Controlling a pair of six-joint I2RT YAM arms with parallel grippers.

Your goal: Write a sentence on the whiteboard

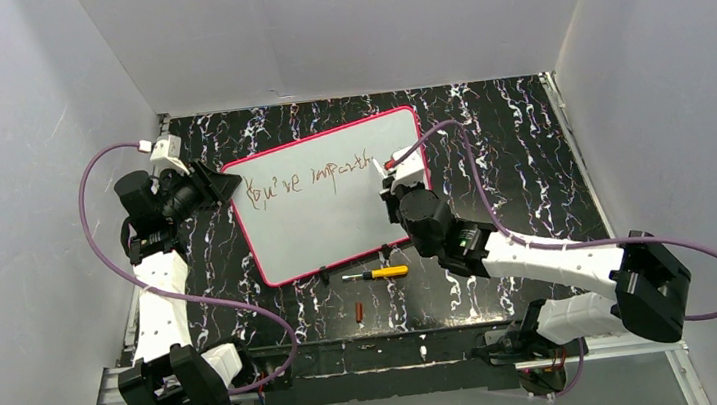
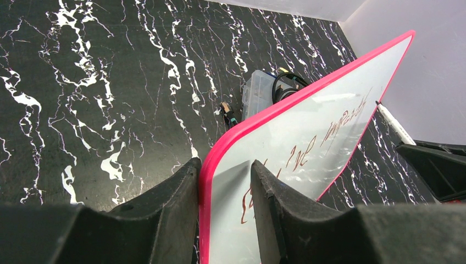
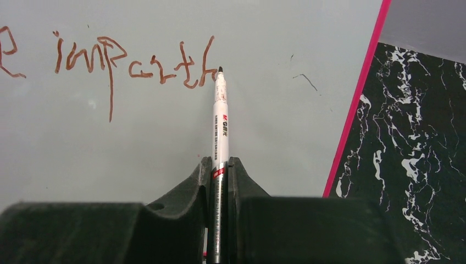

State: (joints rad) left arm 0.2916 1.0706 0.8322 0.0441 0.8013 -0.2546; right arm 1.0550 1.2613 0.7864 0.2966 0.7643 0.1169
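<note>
Starting with the left gripper [image 2: 225, 173]: the whiteboard [image 2: 329, 110] is pinched by its pink-rimmed corner between the two partly closed fingers, one pressed on the white face and the other on the far side of the rim. The rest of the board is stretched away from those fingertips toward the right gripper [image 3: 220, 165]. Over there a white marker [image 3: 221, 118] is clamped between nearly shut fingers, with its barrel stuck out well past the fingertips. The dark tip is set right by the last brown letter of the sentence [image 3: 129, 66], though actual contact can't be confirmed. The writing is spread out to the left of that tip. A yellow-handled tool [image 1: 377, 273] and a small reddish piece [image 1: 359, 311] are seen lying on the black marbled table [image 3: 406, 165], back behind the right fingers toward the arm bases.
</note>
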